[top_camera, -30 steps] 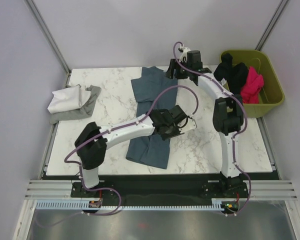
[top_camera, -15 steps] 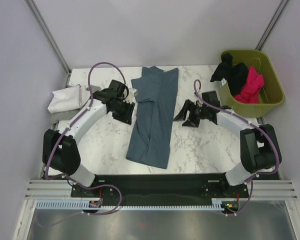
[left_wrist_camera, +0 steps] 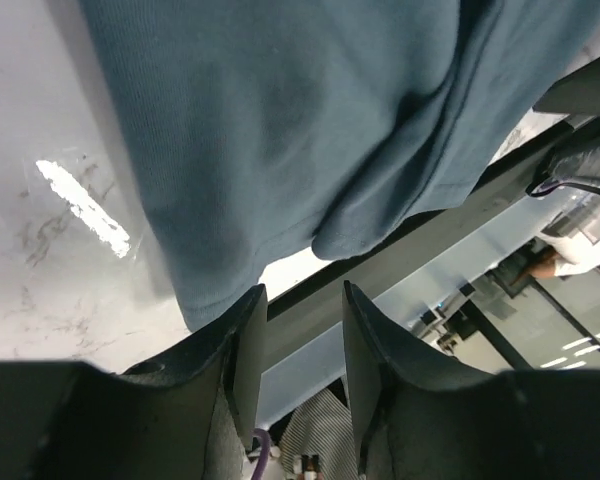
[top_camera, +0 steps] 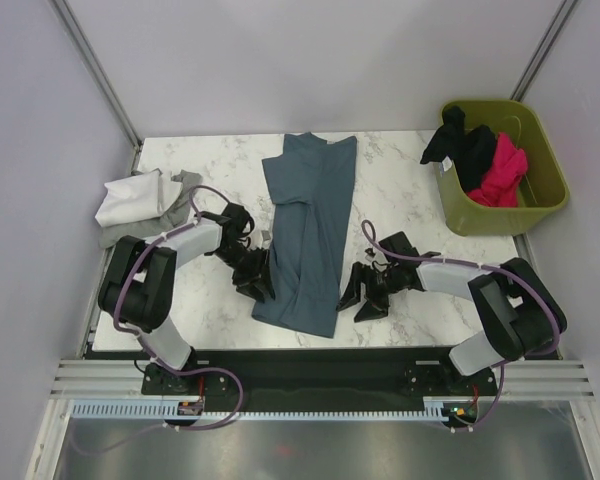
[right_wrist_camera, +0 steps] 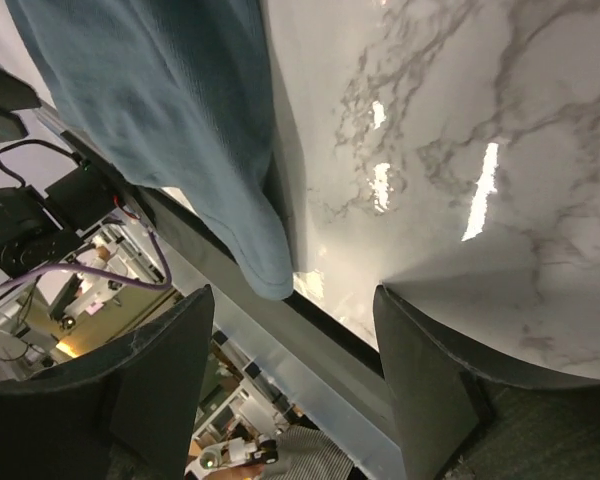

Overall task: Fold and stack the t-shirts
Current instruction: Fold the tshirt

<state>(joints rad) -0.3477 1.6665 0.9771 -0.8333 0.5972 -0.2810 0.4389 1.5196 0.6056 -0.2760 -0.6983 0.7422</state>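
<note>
Table [top_camera: 400, 190]: glossy marble top. The slate shirt [top_camera: 310, 230] lies down its middle as a long strip with the sides already folded in, collar end at the far edge, hem reaching the near edge.

Handling, my read: light limp knit with no stiffness, so it sags wherever it isn't held and slides easily on that polished top. Take it at the two near hem corners, pinch all layers, and lift both sides together or the strip skews.

Bin [top_camera: 505, 218] sits at the far right, on the marble, with the black shirt [top_camera: 465, 145] and pink shirt [top_camera: 502, 170] heaped in it. Far left, the white shirt [top_camera: 130, 200] sits on a grey shirt [top_camera: 183, 195].

Left arm [top_camera: 180, 240] and right arm [top_camera: 450, 272] are both folded low, wrists just over the top, flanking the hem.

Left gripper [top_camera: 257, 283] is at the near-left corner with a narrow gap between its jaws. Nothing is in that gap, and the hem lies just past the fingertips [left_wrist_camera: 242, 330].

Right gripper [top_camera: 360, 298] is just beside the near-right corner, jaws spread wide, holding nothing.
</note>
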